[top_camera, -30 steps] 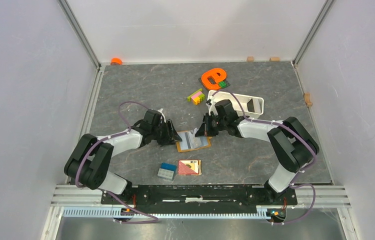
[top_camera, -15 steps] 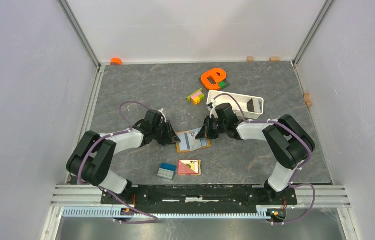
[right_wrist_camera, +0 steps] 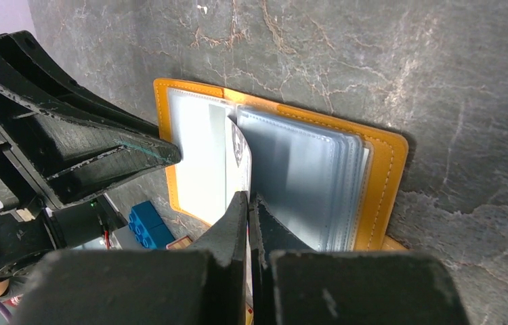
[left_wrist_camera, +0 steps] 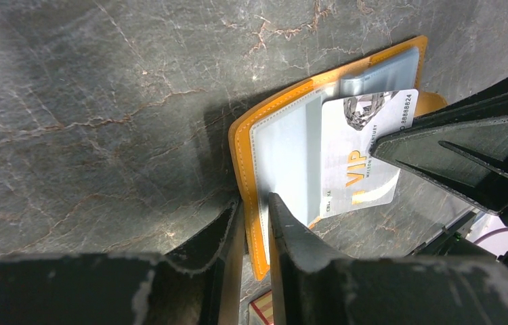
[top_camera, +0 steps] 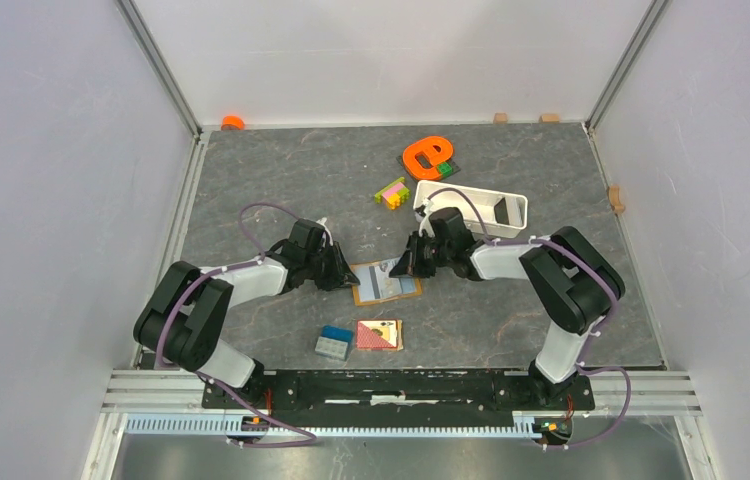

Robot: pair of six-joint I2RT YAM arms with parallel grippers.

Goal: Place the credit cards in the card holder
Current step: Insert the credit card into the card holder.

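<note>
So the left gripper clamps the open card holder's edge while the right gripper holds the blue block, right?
No. The right wrist view shows the right gripper shut on a credit card, not the blue block. The left gripper does clamp the edge of the open card holder.

the right gripper (right_wrist_camera: 248,198) pinches a pale card (right_wrist_camera: 240,152), bowed on edge, over the open tan-orange card holder (right_wrist_camera: 381,177).

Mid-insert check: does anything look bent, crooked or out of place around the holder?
Yes. The card pinched in the right gripper is bowed into a curve. In the left wrist view it sticks out past the edge of the open card holder, not tucked in. The left gripper clamps the holder's rim. Nothing else stands out.
</note>
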